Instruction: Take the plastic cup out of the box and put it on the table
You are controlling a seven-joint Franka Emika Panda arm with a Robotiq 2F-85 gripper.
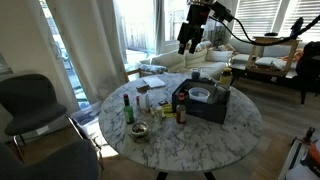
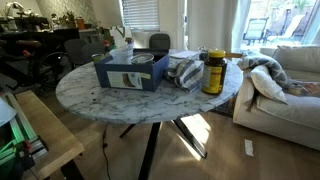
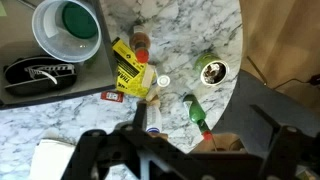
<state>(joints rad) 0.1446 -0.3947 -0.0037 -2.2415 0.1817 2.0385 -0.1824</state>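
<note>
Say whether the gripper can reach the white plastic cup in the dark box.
Probably yes: the gripper hangs open above, and nothing covers the white plastic cup in the dark box.

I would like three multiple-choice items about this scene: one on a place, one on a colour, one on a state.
1. Where is the plastic cup? A in the box B on the bare table C on the floor
2. What colour is the cup's inside? A red B green C blue
3. How is the gripper? A shut on the cup B shut on a bottle C open, empty
Answers: 1 A, the box walls surround it; 2 B, green shows within its white rim; 3 C, its fingers stand apart, holding nothing.
</note>
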